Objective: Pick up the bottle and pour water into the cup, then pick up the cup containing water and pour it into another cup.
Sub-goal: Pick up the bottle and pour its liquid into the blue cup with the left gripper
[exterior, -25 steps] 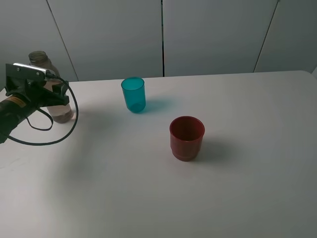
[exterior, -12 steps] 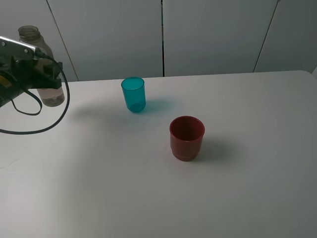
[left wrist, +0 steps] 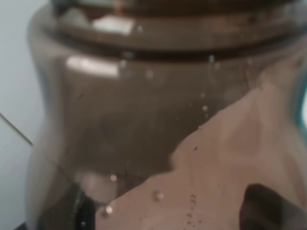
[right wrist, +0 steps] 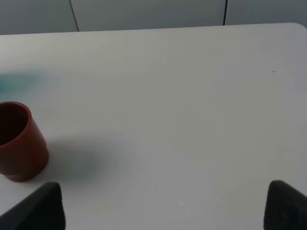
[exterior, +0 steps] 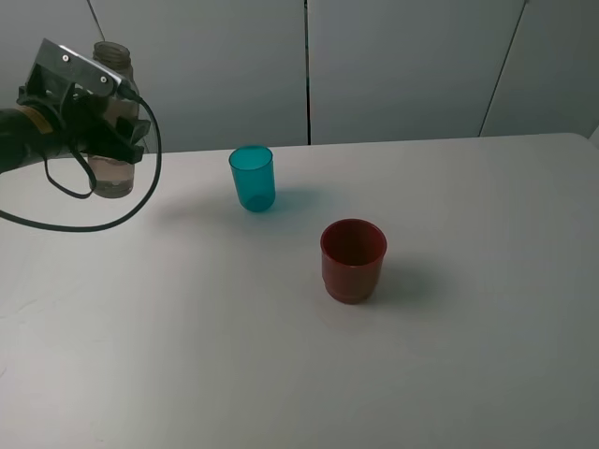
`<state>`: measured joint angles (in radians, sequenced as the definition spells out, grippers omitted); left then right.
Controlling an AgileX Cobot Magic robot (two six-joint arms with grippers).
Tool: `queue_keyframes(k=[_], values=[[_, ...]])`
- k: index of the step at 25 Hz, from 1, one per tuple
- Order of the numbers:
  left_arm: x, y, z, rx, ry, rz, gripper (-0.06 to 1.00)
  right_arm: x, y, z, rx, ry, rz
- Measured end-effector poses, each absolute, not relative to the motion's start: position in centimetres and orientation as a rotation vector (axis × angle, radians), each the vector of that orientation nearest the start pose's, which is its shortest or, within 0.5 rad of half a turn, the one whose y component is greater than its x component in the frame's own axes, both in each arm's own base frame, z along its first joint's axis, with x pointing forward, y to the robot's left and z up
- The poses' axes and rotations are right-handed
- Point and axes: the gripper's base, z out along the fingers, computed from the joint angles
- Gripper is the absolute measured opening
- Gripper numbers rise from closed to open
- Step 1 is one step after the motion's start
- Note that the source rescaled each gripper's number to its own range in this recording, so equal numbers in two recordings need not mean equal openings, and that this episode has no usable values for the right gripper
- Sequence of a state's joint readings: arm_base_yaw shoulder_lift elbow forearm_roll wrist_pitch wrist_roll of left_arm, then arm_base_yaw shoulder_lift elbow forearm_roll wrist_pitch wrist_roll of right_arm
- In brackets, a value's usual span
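While the left gripper (exterior: 118, 140) is clamped around the bottle (exterior: 113, 178) about halfway up its body, the bottle is held upright above the far left of the tabletop (exterior: 468, 327), its narrow open neck rising above the gripper and its base showing below it. The left wrist view is filled by the bottle (left wrist: 144, 120): smoky brown wall, shoulder and neck ring, with water and small bubbles inside.

The cup (exterior: 253, 178), teal and upright, stands on the tabletop well apart from the gripper, towards the middle. Another cup (exterior: 353, 259), dark red and upright, stands nearer the camera and further right, apart from the teal one.

A yellowish band (exterior: 33, 116) on the left arm carries marks too small to read; no other writing is legible.

The left arm (exterior: 19, 136) comes in from the left edge, its forearm roughly level and rising slightly to the wrist, with a silver camera bracket (exterior: 73, 64) on top. A black cable (exterior: 142, 198) hangs from it in a wide loop over the tabletop.

The right gripper (right wrist: 165, 211) is spread wide and holds nothing, its two dark fingertips (right wrist: 41, 208) high over bare tabletop. The dark red cup (right wrist: 17, 141) stands ahead of it, off to one side and clear of the fingertips.
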<state>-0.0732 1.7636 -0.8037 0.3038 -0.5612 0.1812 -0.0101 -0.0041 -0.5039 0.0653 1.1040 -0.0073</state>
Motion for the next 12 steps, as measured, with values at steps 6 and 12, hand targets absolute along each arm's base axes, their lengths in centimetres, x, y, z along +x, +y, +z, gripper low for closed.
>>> queue_keyframes(k=[6,12], values=[[35.8,-5.4,19.3,0.724,1.801,0.171,0.02,-0.8,0.5,27.5,-0.002,2.079,0.068],[36.5,-6.4,19.4,0.817,1.772,0.219,0.02,-0.8,0.5,27.5,-0.002,2.079,0.068]])
